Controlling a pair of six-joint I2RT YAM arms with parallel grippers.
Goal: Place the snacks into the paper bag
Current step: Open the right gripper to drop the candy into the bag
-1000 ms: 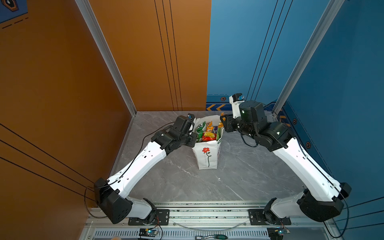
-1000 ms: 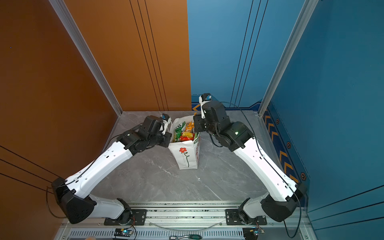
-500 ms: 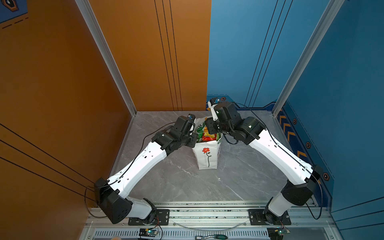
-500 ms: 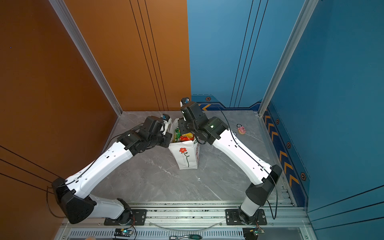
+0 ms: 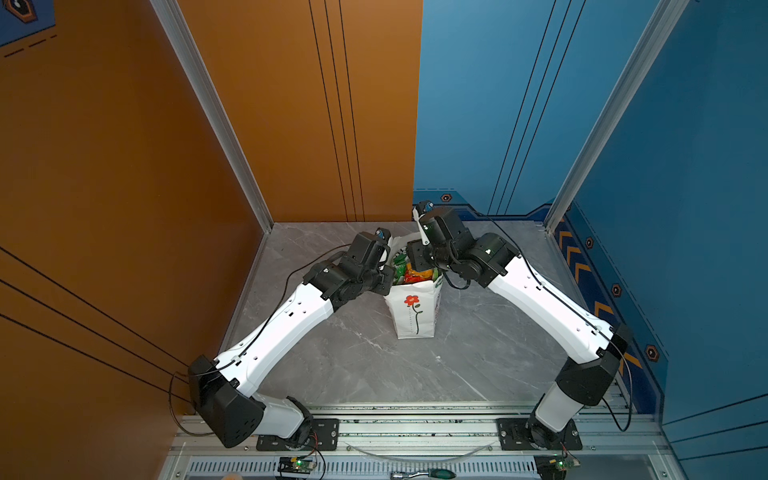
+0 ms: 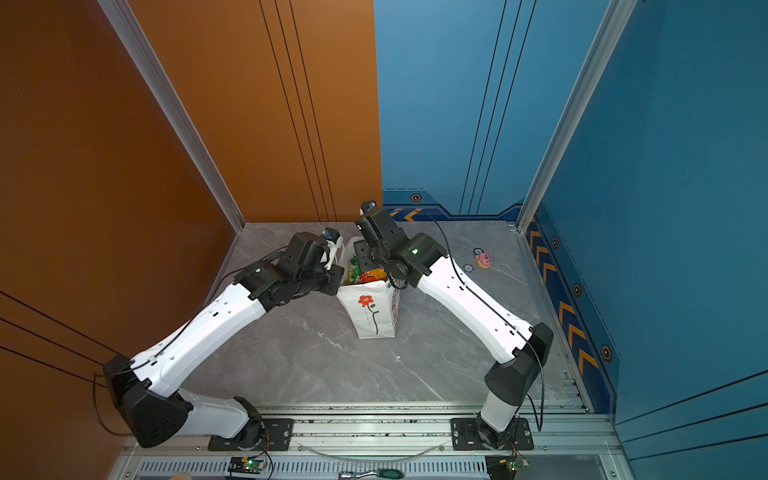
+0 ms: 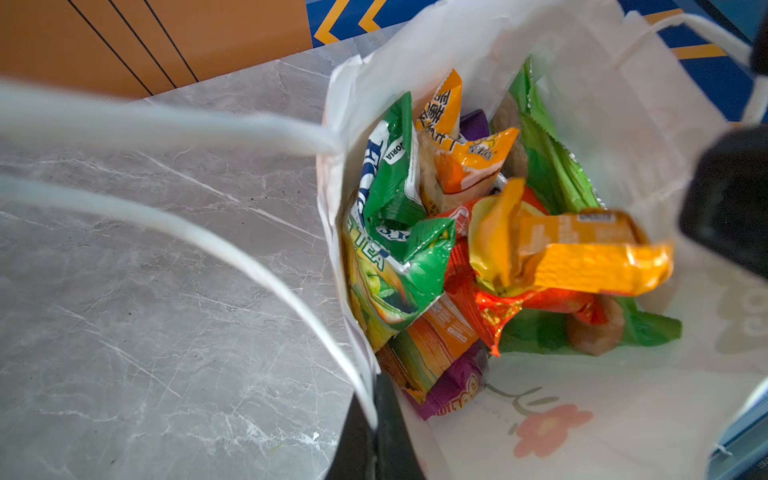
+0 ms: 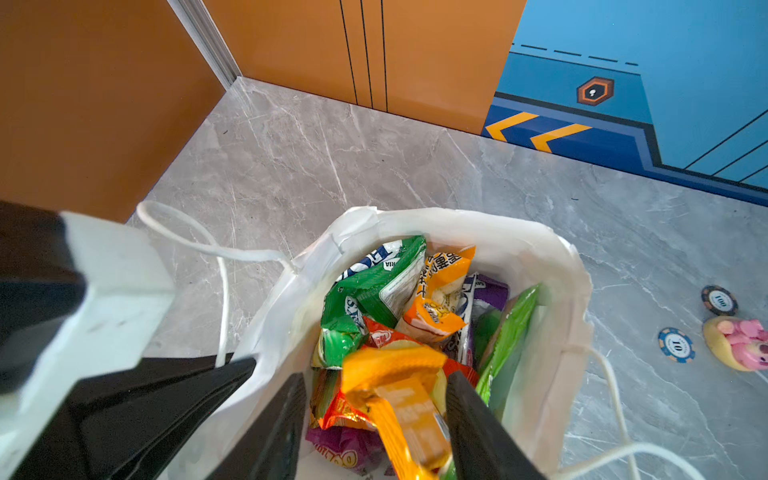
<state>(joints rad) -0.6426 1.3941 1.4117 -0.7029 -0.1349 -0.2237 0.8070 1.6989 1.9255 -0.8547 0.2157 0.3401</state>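
- Left gripper: clamped on bag rim, unchanged; keeps mouth open.
- Bag: upright, mid-table.
- Snacks: piled inside, near rim.
- Orange packet: over pile, between right jaws, blurred; likely dropping.
- Right gripper: swung in from bag's right to above mouth; jaws now parted.
- Status: none seen loose on table; task likely near done.
- Toy: far right, not for bagging.

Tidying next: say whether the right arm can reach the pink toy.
Probably yes: the pink toy lies uncovered on that arm's side; its fingers must first leave the paper bag.
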